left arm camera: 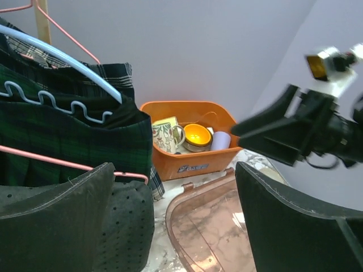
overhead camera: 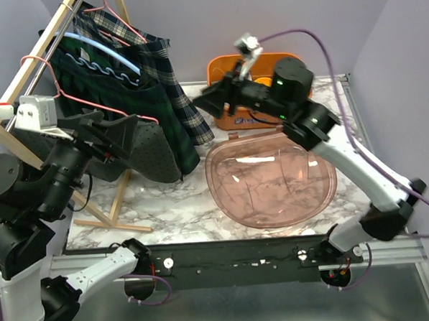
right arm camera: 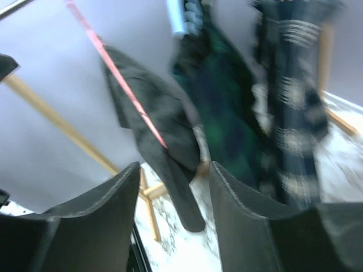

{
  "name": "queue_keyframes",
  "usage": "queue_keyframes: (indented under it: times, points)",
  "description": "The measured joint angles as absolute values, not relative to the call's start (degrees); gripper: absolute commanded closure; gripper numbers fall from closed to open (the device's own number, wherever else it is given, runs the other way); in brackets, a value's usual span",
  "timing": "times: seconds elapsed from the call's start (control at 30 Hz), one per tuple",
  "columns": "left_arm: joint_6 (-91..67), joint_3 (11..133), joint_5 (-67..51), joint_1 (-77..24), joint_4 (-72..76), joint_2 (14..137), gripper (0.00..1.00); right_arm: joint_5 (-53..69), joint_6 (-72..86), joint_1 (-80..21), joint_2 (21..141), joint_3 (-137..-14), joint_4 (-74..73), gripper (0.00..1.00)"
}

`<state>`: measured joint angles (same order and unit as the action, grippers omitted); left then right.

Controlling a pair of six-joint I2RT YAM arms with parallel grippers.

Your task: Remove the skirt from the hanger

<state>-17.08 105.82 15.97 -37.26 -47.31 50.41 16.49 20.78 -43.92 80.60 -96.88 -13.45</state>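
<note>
Several skirts hang on the wooden rack (overhead camera: 41,46) at the left. A dark grey dotted skirt (overhead camera: 153,153) (left arm camera: 127,226) (right arm camera: 164,130) hangs from a pink wire hanger (overhead camera: 89,102) (left arm camera: 57,161) (right arm camera: 119,73). Behind it are a green plaid skirt (overhead camera: 102,80) (left arm camera: 68,130) on a pale blue hanger (left arm camera: 68,62) and a navy plaid skirt (overhead camera: 176,90) (right arm camera: 295,102). My left gripper (overhead camera: 116,130) (left arm camera: 176,226) is open, its left finger against the grey skirt's front. My right gripper (overhead camera: 206,101) (right arm camera: 173,209) hovers by the navy skirt's right edge, jaws apart, holding nothing.
An orange bin (overhead camera: 220,67) (left arm camera: 193,164) with mugs stands at the back of the marble table. A clear pink tray (overhead camera: 269,179) (left arm camera: 210,221) lies in the middle. The rack's wooden feet (overhead camera: 117,223) spread over the table's left side.
</note>
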Motion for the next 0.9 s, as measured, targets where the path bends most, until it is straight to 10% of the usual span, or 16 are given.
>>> queue_keyframes:
  times: [0.37, 0.9]
  points:
    - [-17.17, 103.9, 4.16, -37.26, -48.12, 43.48, 0.01, 24.16, 7.94, -53.56, 105.1, -117.78, -9.34, 0.31]
    - [-17.15, 101.27, 1.63, -37.26, -48.07, 41.36, 0.01, 26.35, -3.09, -55.57, 110.85, -120.09, -5.5, 0.31]
